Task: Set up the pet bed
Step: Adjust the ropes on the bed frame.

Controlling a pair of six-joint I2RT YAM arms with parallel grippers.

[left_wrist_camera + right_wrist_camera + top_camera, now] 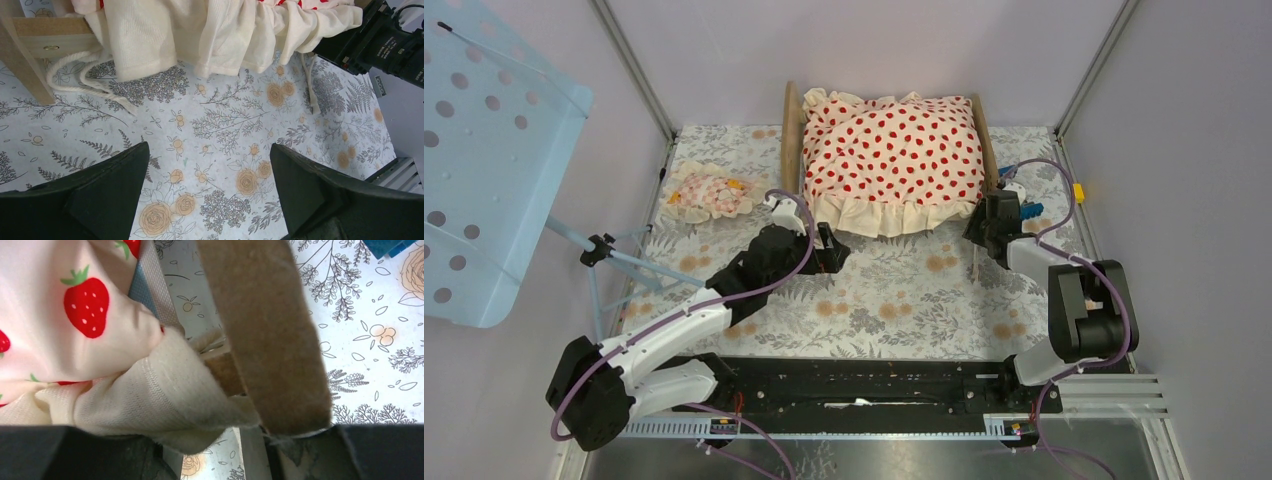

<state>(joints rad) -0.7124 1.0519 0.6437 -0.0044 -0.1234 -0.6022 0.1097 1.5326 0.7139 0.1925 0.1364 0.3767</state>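
Left end effector (209,150): jaws wide apart and empty. It is poised over the bare counter (894,290) just off the near-left corner of the pet bed (790,125), short of the ruffled hem.

Right end effector (235,450): at the bed's near-right corner, jaws partly apart. The corner of the ruffle and the end of a wooden board lie between them. Whether they pinch the cloth cannot be told.

Pet bed: stands on the flowered counter beyond both arms. Its light-wood end boards rise at the left and right, and the frame between them is almost hidden.

Blanket (894,150): cream with red dots, spread over the bed from board to board. Its ruffle hangs over the bed's near side, bunched in folds.

Mattress (143,287): only a striped sliver shows under the blanket at the bed's near-right corner.

Pillow (712,192): small and pink, lying on the counter to the left of the bed, near it but apart.

Done, by the look of it: the mattress is in and the blanket is laid on top.

Left to do, likely: straighten the ruffled edge and bring the pillow onto the bed, if it belongs in the set-up.
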